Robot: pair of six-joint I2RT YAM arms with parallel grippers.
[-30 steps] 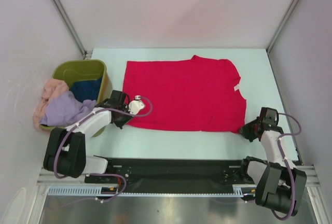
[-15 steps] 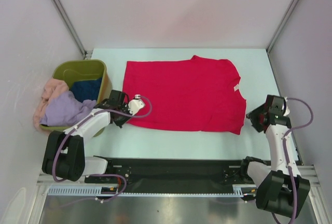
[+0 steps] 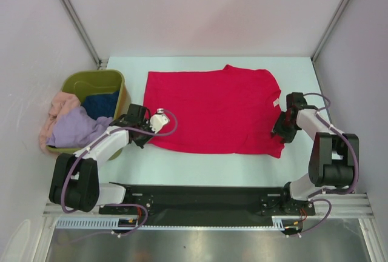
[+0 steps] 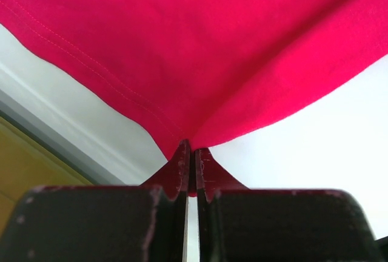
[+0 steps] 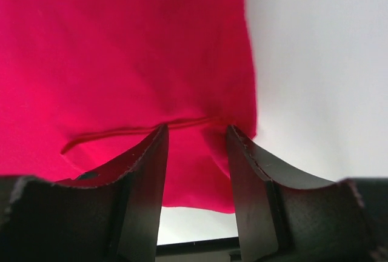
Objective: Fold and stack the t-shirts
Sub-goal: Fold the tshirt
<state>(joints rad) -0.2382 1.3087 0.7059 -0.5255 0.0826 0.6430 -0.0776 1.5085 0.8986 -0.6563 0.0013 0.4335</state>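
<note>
We see the red tee (image 3: 215,110) lying flat and smooth on the pale worktop (image 3: 303,74), a soft knit with double-stitched hems. The left tool (image 4: 193,153) is pressed together on the red tee's near corner, pinching the cloth into a pointed peak. The right tool (image 5: 197,137) stands spread at the opposite near corner, its dark, scuffed fingers (image 5: 142,183) straddling a raised seam ridge. We cannot tell whether they touch the cloth. Beside the red tee, past the pinched corner, an olive plastic tub (image 3: 91,83) holds a crumpled lavender tee (image 3: 76,127), a peach tee (image 3: 60,104) and a blue tee (image 3: 100,102).
</note>
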